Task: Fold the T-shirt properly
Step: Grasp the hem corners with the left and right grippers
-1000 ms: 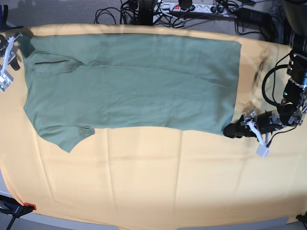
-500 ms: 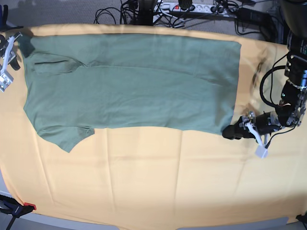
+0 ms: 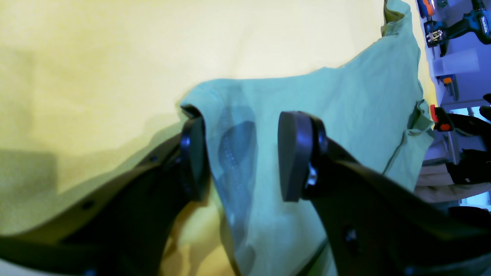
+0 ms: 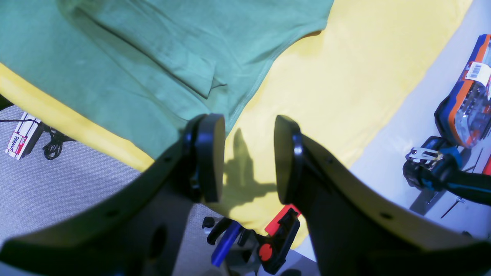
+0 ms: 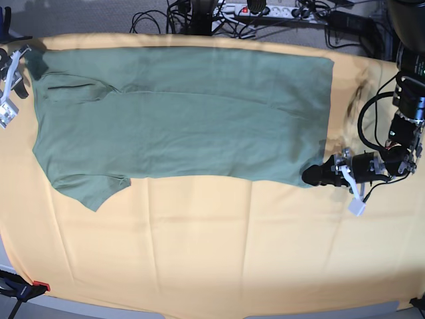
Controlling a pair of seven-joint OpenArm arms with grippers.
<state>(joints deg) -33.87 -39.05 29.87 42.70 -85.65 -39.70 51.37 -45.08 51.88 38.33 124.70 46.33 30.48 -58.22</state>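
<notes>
The sage-green T-shirt [image 5: 186, 113] lies spread flat across the far half of the yellow-orange cloth [image 5: 212, 246], sleeves to the left and hem to the right. My left gripper [image 5: 311, 176] is low at the hem's near corner. In the left wrist view it [image 3: 243, 153] stands open, with the corner of the T-shirt [image 3: 345, 115] lying between its fingers [image 3: 295, 153]. My right gripper [image 5: 14, 73] hovers at the table's far-left edge beside the upper sleeve. In the right wrist view it [image 4: 247, 157] is open and empty, just off the edge of the T-shirt [image 4: 134, 57].
A power strip [image 5: 259, 10] and tangled cables lie on the floor beyond the far edge. A clamp [image 5: 26, 289] grips the cloth at the front left corner. A red clamp [image 4: 276, 230] and power tools [image 4: 464, 103] show past the table's edge.
My left gripper has slid leftward along the cloth, and its fingertips now overlap the shirt's hem corner. The right arm and the shirt have not moved.
</notes>
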